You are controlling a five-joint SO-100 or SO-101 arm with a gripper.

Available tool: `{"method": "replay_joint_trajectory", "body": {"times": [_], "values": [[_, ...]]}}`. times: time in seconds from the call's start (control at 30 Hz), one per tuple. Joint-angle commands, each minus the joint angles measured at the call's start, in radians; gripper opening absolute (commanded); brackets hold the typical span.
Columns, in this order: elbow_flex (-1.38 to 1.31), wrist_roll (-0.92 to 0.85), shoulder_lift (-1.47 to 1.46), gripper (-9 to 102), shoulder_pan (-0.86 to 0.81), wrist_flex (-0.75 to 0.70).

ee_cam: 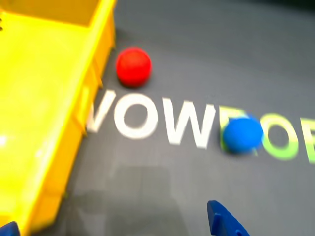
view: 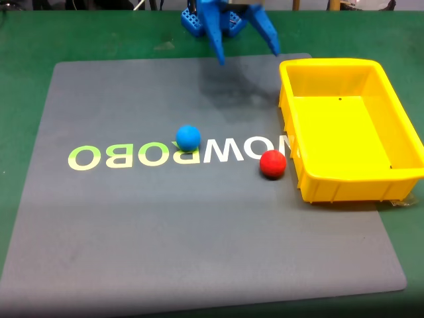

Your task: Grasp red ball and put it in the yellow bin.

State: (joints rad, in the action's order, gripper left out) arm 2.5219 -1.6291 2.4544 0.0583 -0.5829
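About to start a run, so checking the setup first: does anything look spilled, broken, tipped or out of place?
Nothing stands out. The small red ball and small blue ball rest apart on the grey printed mat, the red one beside the upright, empty yellow plastic bin. The blue gripper hangs open above the mat.

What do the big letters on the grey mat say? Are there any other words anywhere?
"WOWROBO" on the grey mat: upside down in the fixed view, the first part white, "ROBO" green. The blue ball covers part of it, the yellow bin its beginning.
No other words readable on the red ball or the bin.
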Motion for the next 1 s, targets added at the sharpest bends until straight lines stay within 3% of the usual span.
{"method": "replay_joint_trajectory", "body": {"times": [0.0,0.3,0.97], "values": [[-0.199,-0.028,-0.229,41,-0.009,0.1],[-0.491,-0.046,-0.634,41,-0.051,0.164],[-0.818,-0.044,-1.075,41,-0.034,0.222]]}}
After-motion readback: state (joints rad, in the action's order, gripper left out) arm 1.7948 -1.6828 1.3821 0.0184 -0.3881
